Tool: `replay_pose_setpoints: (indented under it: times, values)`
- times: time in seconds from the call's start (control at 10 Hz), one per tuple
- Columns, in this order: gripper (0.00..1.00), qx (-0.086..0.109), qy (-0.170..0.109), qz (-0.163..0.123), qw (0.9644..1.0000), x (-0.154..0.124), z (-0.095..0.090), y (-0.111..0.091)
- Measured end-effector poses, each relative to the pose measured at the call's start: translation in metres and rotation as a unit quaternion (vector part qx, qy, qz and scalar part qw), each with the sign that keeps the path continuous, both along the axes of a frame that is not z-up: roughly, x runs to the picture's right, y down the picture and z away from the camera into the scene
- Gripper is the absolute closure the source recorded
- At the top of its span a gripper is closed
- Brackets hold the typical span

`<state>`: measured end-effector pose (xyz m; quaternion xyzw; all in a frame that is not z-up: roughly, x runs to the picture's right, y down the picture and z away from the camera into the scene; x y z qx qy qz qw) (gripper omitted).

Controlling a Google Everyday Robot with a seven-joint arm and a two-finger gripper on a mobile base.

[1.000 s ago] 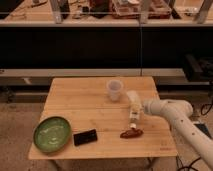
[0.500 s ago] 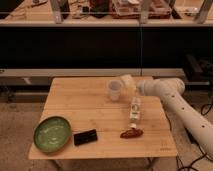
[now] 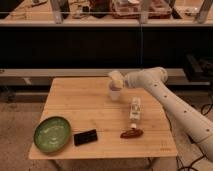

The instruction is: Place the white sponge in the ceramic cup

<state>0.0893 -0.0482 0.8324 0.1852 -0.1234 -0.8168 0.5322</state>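
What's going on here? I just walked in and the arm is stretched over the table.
The robot's claw is above the ceramic cup near the back of the wooden table, with the white sponge at its tip, not yet in the cup. A white tube, a brown item, a dark object and a green bowl lie untouched.

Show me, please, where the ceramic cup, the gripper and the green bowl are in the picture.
ceramic cup (image 3: 115, 94): camera view, its side wall.
gripper (image 3: 115, 78): camera view, fingertips just above the cup.
green bowl (image 3: 51, 133): camera view, its inner surface.
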Motion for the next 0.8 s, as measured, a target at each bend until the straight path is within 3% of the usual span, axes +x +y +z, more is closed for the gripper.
replay_pose_setpoints:
  times: [0.2, 0.5, 0.8]
  values:
    - [0.54, -0.004, 0.013, -0.021, 0.9997, -0.007, 0.008, -0.001]
    - [0.24, -0.014, 0.032, -0.026, 0.999, -0.001, 0.017, 0.0]
    - [0.2, -0.028, 0.035, -0.029, 0.9986, 0.001, 0.022, 0.01]
